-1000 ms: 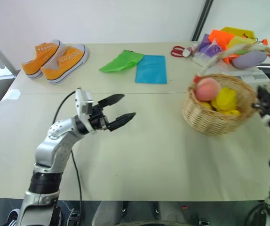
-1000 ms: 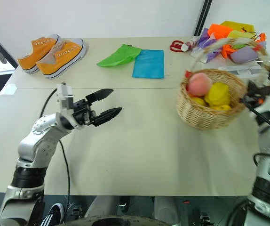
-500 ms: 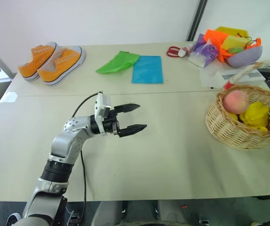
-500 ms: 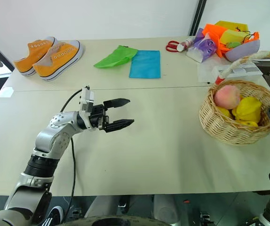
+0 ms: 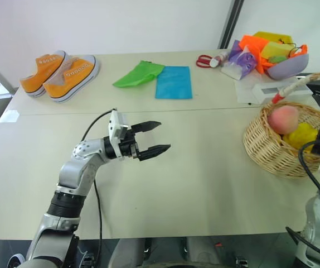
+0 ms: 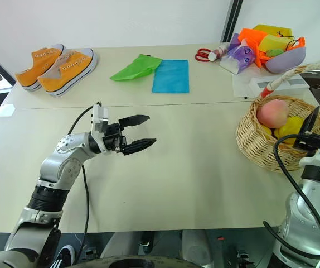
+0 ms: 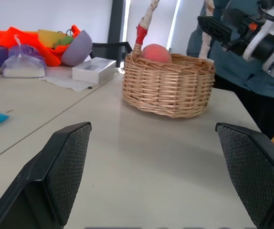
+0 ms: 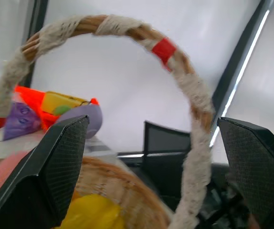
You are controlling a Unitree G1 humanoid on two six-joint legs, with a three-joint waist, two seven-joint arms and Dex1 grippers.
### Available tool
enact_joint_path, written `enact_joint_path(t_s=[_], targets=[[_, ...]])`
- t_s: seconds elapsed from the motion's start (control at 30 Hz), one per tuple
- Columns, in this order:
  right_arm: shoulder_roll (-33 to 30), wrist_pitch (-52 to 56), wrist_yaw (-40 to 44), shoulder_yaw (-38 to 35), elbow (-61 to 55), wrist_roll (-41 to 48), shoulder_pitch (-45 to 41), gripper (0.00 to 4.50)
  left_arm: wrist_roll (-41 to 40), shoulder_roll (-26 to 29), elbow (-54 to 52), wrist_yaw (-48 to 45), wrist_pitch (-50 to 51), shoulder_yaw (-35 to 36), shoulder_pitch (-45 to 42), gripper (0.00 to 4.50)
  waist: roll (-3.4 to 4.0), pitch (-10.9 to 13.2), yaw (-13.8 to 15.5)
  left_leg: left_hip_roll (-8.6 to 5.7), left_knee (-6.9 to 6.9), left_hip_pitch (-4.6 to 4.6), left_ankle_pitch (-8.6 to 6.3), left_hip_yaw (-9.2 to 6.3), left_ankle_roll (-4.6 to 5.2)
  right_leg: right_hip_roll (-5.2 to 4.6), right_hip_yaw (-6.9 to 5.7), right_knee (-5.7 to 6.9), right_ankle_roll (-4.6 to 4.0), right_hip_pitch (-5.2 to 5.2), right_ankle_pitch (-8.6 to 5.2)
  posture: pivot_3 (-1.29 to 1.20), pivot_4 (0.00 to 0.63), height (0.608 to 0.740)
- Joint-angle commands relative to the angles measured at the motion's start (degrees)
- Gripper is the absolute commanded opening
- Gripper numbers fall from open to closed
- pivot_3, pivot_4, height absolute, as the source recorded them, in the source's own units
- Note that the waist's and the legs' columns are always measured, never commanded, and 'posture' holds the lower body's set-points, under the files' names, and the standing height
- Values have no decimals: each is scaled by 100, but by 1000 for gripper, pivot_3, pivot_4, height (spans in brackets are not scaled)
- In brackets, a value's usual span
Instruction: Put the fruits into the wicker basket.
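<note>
The wicker basket (image 6: 271, 148) is holding the peach (image 6: 272, 113) and yellow fruit (image 6: 291, 127); it looks light and stiff, best lifted by its arched handle (image 8: 184, 81). Both the left gripper (image 6: 140, 133) and right gripper (image 6: 310, 127) are standing spread, pinching nothing.

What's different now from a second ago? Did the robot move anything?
The wicker basket slid toward the robot's right and a little nearer to it. The right gripper, shut at the basket's right side before, has let go; its jaws now stand open by the handle. The left gripper stayed open above the table, the fruits in the basket, the sneakers in place.
</note>
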Motion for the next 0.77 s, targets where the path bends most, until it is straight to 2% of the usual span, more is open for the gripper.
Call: enact_joint_path(t_s=[0.03, 0.13, 0.2, 0.27, 0.37, 0.53, 0.77], targets=[[-319, -305, 284, 451, -592, -452, -49, 4461, 2, 59, -180, 85, -47, 179, 33, 4500, 0, 0, 0, 1, -1, 0, 1, 0, -1, 1, 0, 3, 0, -1, 0, 0, 150, 740], [-343, -677, 1137, 1436, -406, 265, 31, 4461, 104, 102, -106, 352, -21, 297, 51, 4500, -5, -3, -25, 9, -3, 3, 2, -1, -3, 10, 0, 3, -1, 1, -1, 0, 150, 740], [-307, -321, 1897, 1891, -96, 1221, -86, 4461, 338, 170, 130, 732, -60, 450, 22, 4500, -6, -3, -26, 13, -3, 5, 2, -1, -3, 13, 0, 2, -1, 4, 0, 0, 150, 740], [-344, 164, 2520, 2019, 173, 2195, -245, 4461, 567, 264, 272, 1035, -235, 632, 71, 4500, -8, -2, -19, 13, 0, 6, 2, -1, -2, 13, 0, 0, -1, 8, 0, 0, 150, 740], [-951, 475, 3809, 2339, 573, 2922, -432, 4461, 614, 529, 316, 1210, -403, 1071, 370, 4500, -10, 0, -21, 13, 1, 4, -1, -1, 2, 11, 0, -3, -2, 7, 0, 0, 150, 740], [-1543, 728, 4874, 2513, 1204, 3485, -839, 4461, 711, 749, 286, 1461, -678, 1572, 893, 4500, -10, 0, 18, 14, -5, 2, -2, -5, 3, 8, -3, -10, -2, 7, 0, 0, 150, 740], [-1778, 462, 5727, 2864, 2106, 3354, -1353, 4461, 749, 859, 67, 1833, -843, 2105, 1654, 4500, -13, -1, 9, 13, -6, 1, -5, -5, 4, 3, -4, -17, -4, 5, 1, 0, 150, 740]])
